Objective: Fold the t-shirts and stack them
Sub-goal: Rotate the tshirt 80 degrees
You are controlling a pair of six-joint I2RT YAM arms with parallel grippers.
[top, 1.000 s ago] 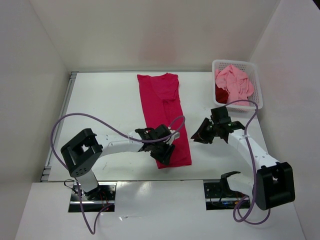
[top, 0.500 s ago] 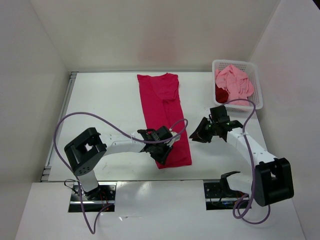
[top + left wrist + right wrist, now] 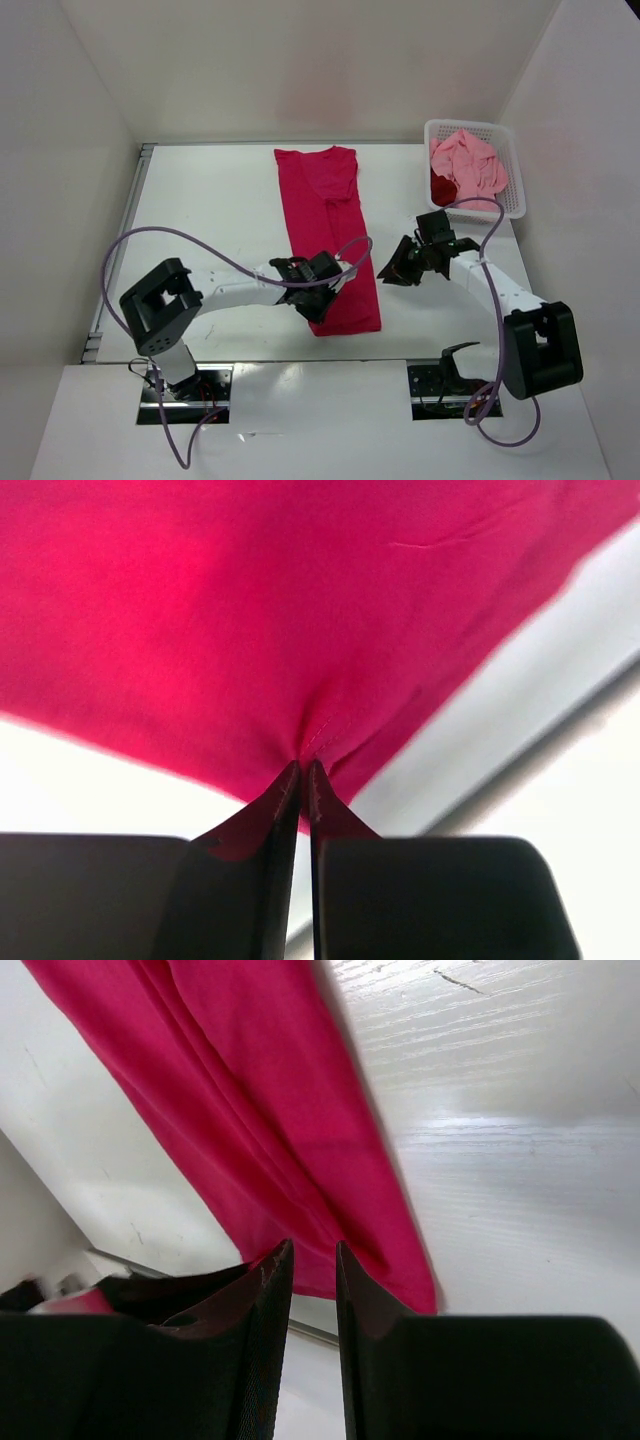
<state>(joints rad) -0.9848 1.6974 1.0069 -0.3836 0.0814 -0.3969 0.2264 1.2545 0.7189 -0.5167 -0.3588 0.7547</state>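
Folding magenta-red t-shirt [image 3: 322,205], frame centre: left gripper [image 3: 303,765] clenched on its lower hem. Right gripper [image 3: 312,1248] parted, empty, beside shirt. Next, likely: left opens again, right opens wider.

White tubular links make up the left arm [image 3: 235,290] and the right arm [image 3: 495,290], joined by chunky black joint housings [image 3: 160,305]. Behind each tool a thin purple cable [image 3: 160,231] loops out. The left tool [image 3: 303,770] and the right tool [image 3: 312,1250] have matte black wedge fingers tapering to narrow tips.
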